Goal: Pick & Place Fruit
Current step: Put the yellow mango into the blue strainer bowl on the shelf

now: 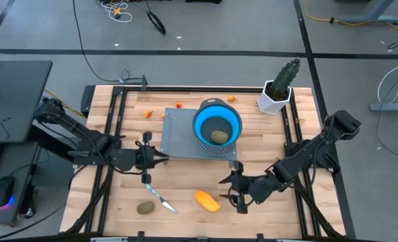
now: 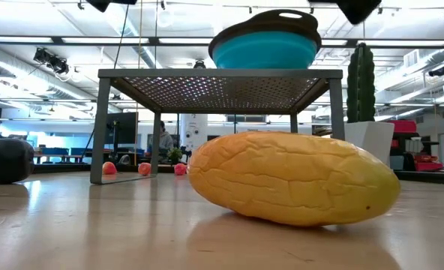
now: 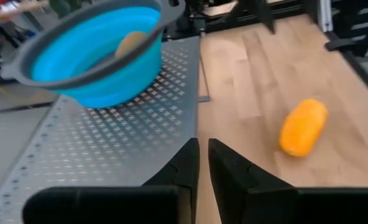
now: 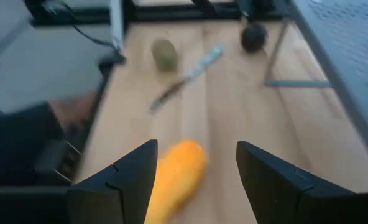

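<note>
You are looking at the wooden table point(image 1: 118, 202), carrying in its middle a perforated metal stand point(image 1: 179, 138) with the round blue bowl point(image 1: 217, 122) on top; one olive-brown oval fruit point(image 1: 218, 136) is already lying inside the bowl. At the far right corner a potted cactus point(image 1: 280, 87) is standing clear of the work. Your right gripper point(image 1: 234, 195) is hovering well above the near side of the table with its fingers spread and nothing between them, and the yellow-orange oval fruit point(image 1: 208, 201) is lying on the bare wood just beside it, toward the table's middle. In the right wrist view that fruit point(image 4: 174, 174) is sitting just ahead of the gap between the fingers, its long axis running roughly along the line of approach, slightly skewed. Your left gripper point(image 1: 160, 158) is waiting at the stand's near-left edge, fingers pressed almost together and holding nothing; it is clearly farther from the oval, so the right arm looks like the one to take it. The knife with the light blue handle point(image 1: 160, 197) is lying left of the oval, a second olive-brown oval point(image 1: 146, 208) beyond it. A dark round fruit point(image 4: 253, 37) is resting by the stand's leg. Tiny orange pieces point(image 1: 179, 105) are scattered along the far edge.
</note>
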Action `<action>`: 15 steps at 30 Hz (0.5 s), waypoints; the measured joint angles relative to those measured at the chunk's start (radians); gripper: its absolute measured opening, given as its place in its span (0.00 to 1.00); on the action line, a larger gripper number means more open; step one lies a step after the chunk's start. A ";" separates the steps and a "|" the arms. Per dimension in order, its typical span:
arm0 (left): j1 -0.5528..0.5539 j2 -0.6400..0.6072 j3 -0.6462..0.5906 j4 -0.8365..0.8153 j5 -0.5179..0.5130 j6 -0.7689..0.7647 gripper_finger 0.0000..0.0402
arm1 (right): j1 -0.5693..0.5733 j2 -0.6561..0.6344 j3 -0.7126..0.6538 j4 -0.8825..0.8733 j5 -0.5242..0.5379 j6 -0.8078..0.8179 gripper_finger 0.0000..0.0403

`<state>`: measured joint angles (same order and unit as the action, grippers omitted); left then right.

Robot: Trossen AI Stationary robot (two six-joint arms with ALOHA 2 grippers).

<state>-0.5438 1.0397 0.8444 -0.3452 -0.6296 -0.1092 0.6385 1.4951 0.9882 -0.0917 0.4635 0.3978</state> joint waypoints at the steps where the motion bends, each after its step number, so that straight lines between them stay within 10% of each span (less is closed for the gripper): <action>1: 0.000 0.000 0.000 0.002 -0.011 0.017 0.10 | 0.005 0.006 0.000 0.008 -0.002 0.016 0.57; 15: 0.000 -0.032 -0.001 0.029 -0.041 0.113 0.10 | 0.056 0.299 0.130 0.162 -0.056 0.189 0.60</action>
<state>-0.5434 1.0081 0.8433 -0.3163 -0.6701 0.0039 0.6942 1.7944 1.1180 0.0707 0.4072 0.5867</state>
